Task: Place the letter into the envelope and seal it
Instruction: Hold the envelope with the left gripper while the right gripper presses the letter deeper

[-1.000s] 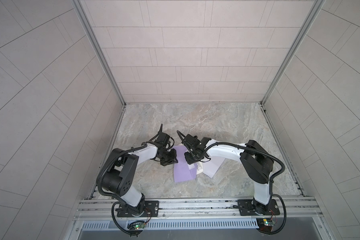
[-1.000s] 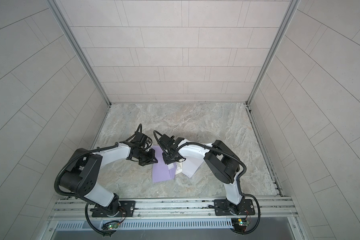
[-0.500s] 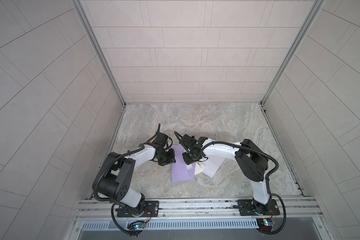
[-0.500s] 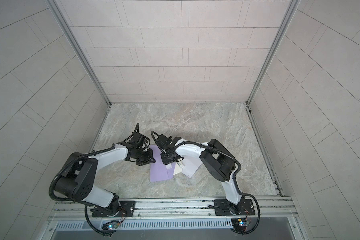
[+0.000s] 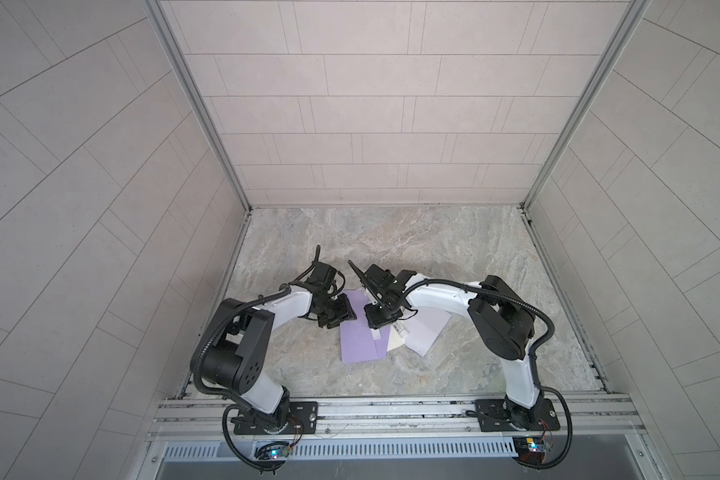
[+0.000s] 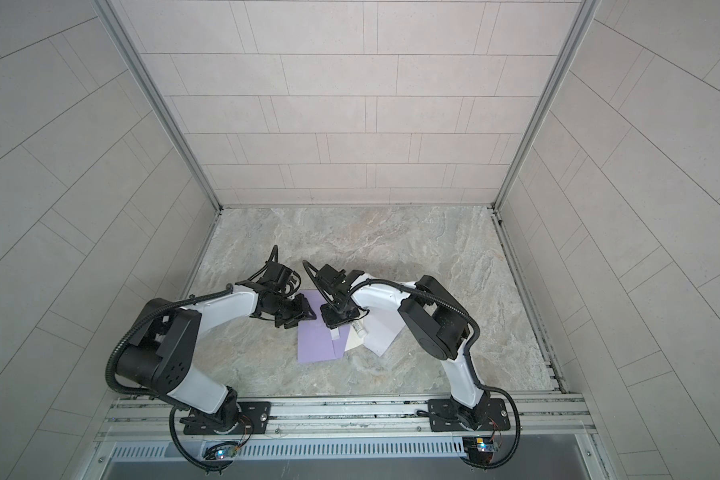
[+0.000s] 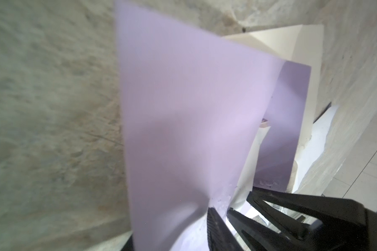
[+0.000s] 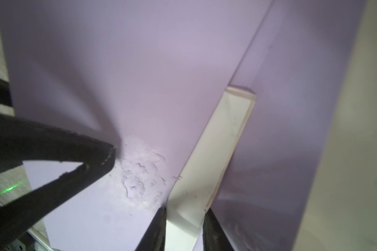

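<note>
Marble tabletop: right gripper pinches white strip at purple envelope; left gripper grip unclear. Pulling gently, envelope steadied, seems best.

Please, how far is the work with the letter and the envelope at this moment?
Done: the white letter is partly inside the purple envelope, the rest sticking out. In hand: it lies unsealed, with one layer lifted; the right pincer is shut on a narrow white strip at its opening, and the left pincer stands open beside it. To do: closing and sealing.
</note>
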